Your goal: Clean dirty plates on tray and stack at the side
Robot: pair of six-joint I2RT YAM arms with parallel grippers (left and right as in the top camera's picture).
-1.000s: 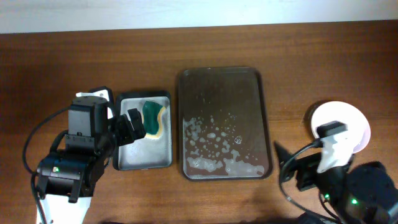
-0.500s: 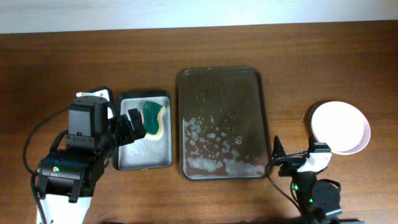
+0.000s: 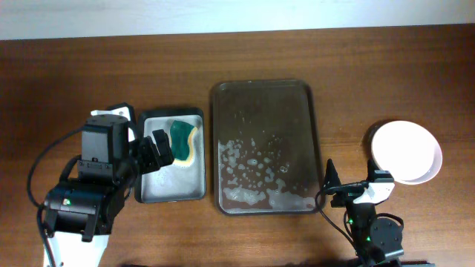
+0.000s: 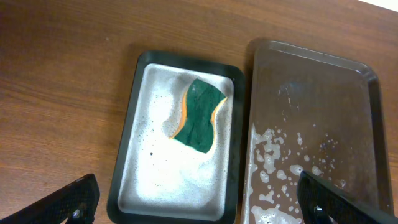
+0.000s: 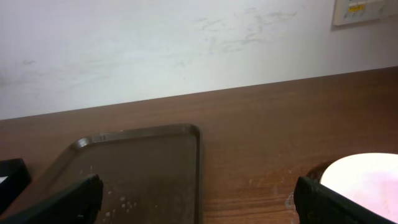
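The large dark brown tray (image 3: 265, 100) lies mid-table with soap foam on its near half and no plate on it; it also shows in the left wrist view (image 4: 323, 93) and the right wrist view (image 5: 140, 162). White plates (image 3: 405, 152) sit in a stack on the table at the right, seen at the right edge of the right wrist view (image 5: 364, 180). My left gripper (image 4: 199, 205) is open and empty over the left edge of the sponge tray. My right gripper (image 5: 199, 199) is open and empty, low at the table's front between tray and plates.
A smaller black sponge tray (image 3: 171, 156) with a grey foamy bottom (image 4: 180, 143) holds a green and yellow sponge (image 3: 182, 141), also in the left wrist view (image 4: 199, 115). A white wall (image 5: 186, 43) stands behind the table.
My right arm has drawn back from over the plate stack toward the table's front edge, leaving the stack uncovered. The left arm has not moved.
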